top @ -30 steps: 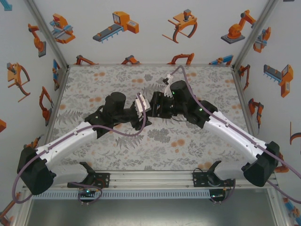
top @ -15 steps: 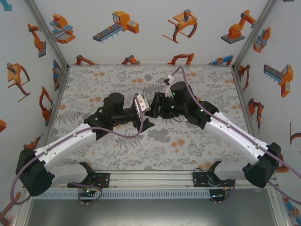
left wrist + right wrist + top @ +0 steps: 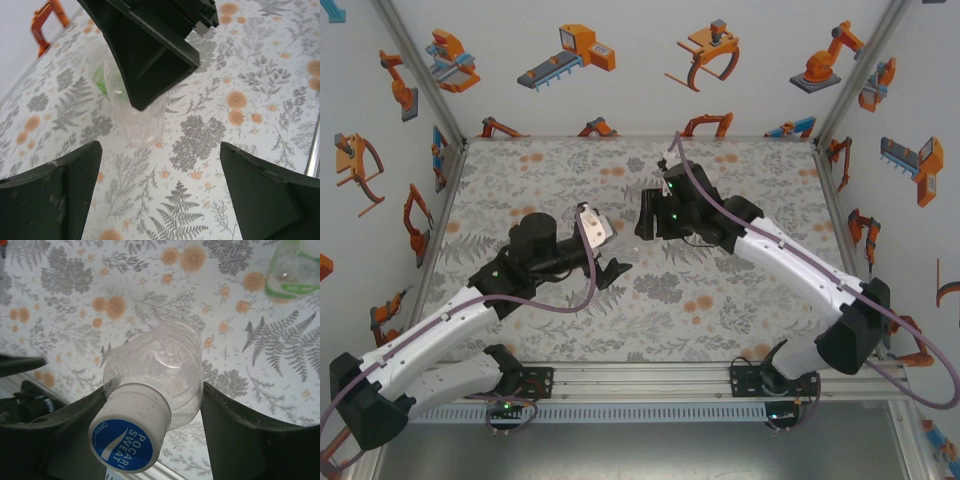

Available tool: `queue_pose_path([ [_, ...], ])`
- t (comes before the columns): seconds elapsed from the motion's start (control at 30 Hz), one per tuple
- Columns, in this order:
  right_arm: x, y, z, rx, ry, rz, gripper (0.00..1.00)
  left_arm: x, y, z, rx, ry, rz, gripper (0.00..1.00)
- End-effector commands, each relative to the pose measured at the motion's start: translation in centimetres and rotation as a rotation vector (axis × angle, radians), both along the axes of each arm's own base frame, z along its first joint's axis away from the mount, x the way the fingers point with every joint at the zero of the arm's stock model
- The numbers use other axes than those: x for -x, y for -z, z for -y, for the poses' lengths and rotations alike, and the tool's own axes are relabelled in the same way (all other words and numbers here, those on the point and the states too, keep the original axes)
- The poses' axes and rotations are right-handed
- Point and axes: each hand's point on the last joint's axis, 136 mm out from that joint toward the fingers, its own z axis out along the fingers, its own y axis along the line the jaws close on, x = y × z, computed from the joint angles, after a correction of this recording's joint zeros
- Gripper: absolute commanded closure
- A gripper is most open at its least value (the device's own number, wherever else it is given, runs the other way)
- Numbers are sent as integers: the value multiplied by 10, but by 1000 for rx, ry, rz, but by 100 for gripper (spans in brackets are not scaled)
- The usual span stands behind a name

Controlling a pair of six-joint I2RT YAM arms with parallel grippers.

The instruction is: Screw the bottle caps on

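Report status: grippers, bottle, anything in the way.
Left gripper open, empty. Right gripper shut on clear bottle; blue-topped cap on its neck. Green-labelled bottle stands apart, not blocking.

Floral-print table (image 3: 720, 320) w/ orange robot stickers (image 3: 570, 50) on walls (image 3: 640, 100)

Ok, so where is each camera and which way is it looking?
Top external: high behind the arms, looking down on the flowery table; both arms show.
Left wrist: on the left arm, looking slantwise across the table; its open left gripper frames the bottom.
Right wrist: looking down along the right gripper, clamped on a clear plastic bottle with a blue-topped white cap.
Shared: both wrist views see that bottle.
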Motion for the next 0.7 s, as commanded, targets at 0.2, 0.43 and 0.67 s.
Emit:
queue_pose_path([
  [0.2, -69, 20, -22, 146, -14, 46, 71, -4, 15, -59, 9, -268, -60, 7],
  [0.43, -106, 55, -39, 191, -19, 2, 71, 1, 28, -76, 29, -329, -94, 7],
  [0.67, -125, 87, -48, 236, -20, -2, 67, 2, 31, -81, 43, -348, -103, 7],
])
